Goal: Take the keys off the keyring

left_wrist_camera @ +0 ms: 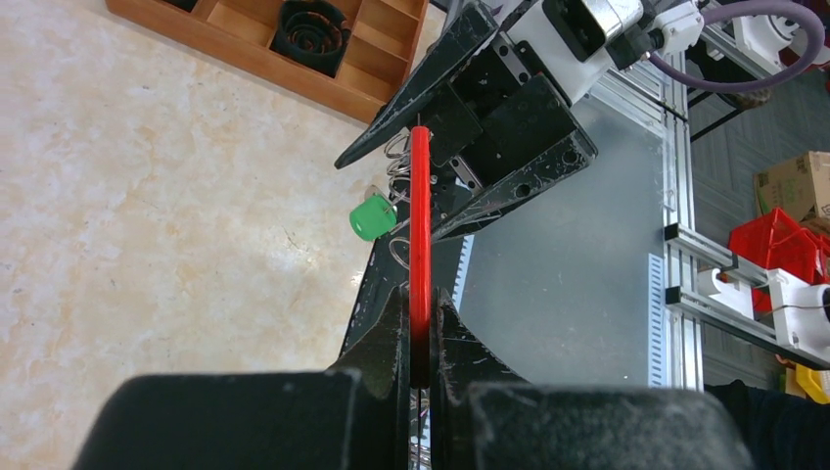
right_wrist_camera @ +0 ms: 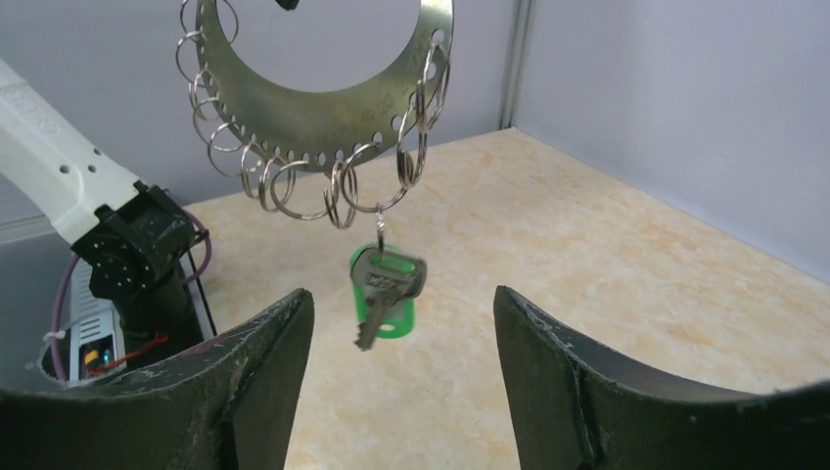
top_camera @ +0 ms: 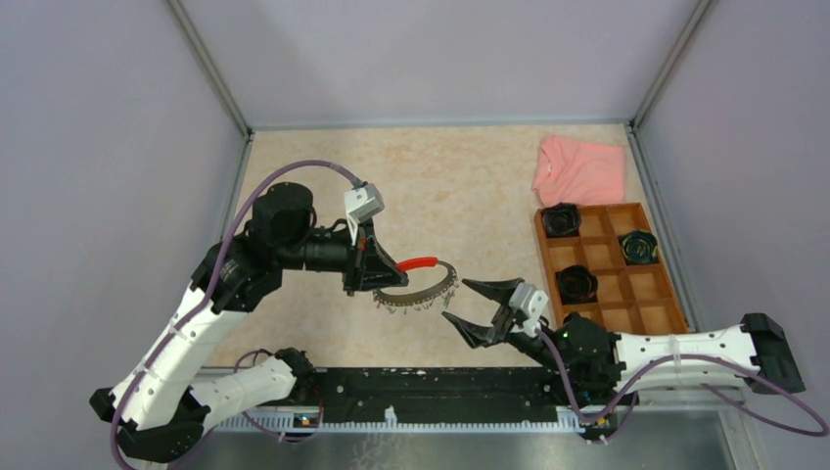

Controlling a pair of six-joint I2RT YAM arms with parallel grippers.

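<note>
- The left gripper (top_camera: pixel 364 266) is pressed together on the red sleeve (top_camera: pixel 418 262) of the keyring (top_camera: pixel 419 286), holding the grey hoop in the air above the table (top_camera: pixel 313 186). For this step, that pinch should stay firm and steady so the hoop does not swing or turn in the fingers (left_wrist_camera: pixel 391 338).
- The keyring's lower arc carries a row of small split rings (right_wrist_camera: pixel 294 186). Only one of them clearly bears a key.
- That key (right_wrist_camera: pixel 384 284), silvery with a grey head (left_wrist_camera: pixel 372 217), hangs loose from its split ring below the hoop, touching nothing else.
- The right gripper (top_camera: pixel 456 300) is spread wide and empty, just beside the hoop. In its wrist view the key dangles ahead of the gap between the two fingers, not yet inside it.
- A good approach is probably to advance slowly until the grey head sits squarely between the pads, then close on the head rather than on the thin blade or the wire ring.
- The risk is likely a nudge: a finger brushing the key first would set it spinning and spoil the grasp.
- Once the key is gripped, working it round along its split ring should serve better than a straight tug.
</note>
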